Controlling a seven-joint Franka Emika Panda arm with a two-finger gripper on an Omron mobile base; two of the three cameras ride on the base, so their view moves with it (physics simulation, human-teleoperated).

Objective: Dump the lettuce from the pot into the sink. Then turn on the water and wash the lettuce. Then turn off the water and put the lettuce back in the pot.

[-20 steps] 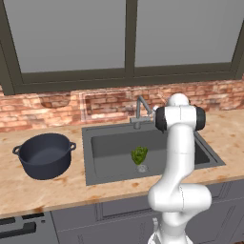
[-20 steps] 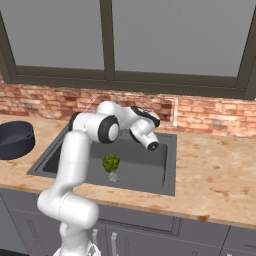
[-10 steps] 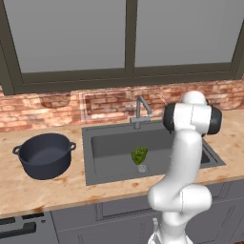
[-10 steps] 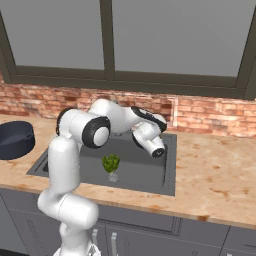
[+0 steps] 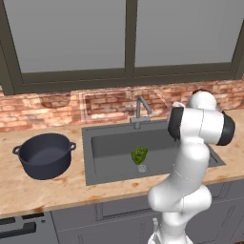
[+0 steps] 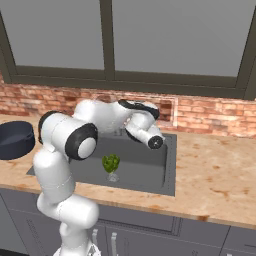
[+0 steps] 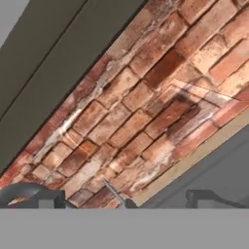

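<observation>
Here, the lettuce [image 5: 139, 155], a light, soft, easily bruised ruffled bunch best pinched low at its base, sits by the drain in the sink [image 5: 100, 162], while the pot [image 5: 44, 155] waits at nine o'clock and the gripper [image 7: 127, 200] hangs wide open.

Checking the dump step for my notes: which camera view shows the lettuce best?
The left base view: the lettuce stands unobstructed by the drain in the sink, well apart from the pot. The right base view shows it too, crowded by the arm. The hand view faces brick wall.
</observation>
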